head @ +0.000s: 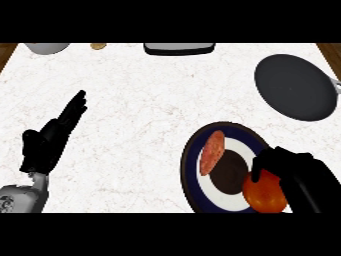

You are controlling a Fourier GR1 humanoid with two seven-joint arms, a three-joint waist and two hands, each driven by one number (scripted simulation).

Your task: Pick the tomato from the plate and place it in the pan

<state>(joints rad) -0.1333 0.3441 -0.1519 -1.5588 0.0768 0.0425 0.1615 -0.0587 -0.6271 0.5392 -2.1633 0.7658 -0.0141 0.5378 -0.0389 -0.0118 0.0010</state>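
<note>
The orange-red tomato (264, 196) lies at the lower right of a dark blue and white plate (195, 152), near the counter's front edge. My right hand (298, 170) curls over the tomato's right side, with its fingers wrapped round the top of it. A dark grey pan (295, 86) with a grey handle sits empty at the far right, beyond the plate. My left hand (51, 137) rests open at the left, fingers straight and pointing away.
A flat reddish slice (213, 152) lies on the plate's left part. At the counter's back edge stand a white bowl (47, 47), a small brown item (98, 46) and a black-and-white tray (179, 48). Wooden floor shows past both sides.
</note>
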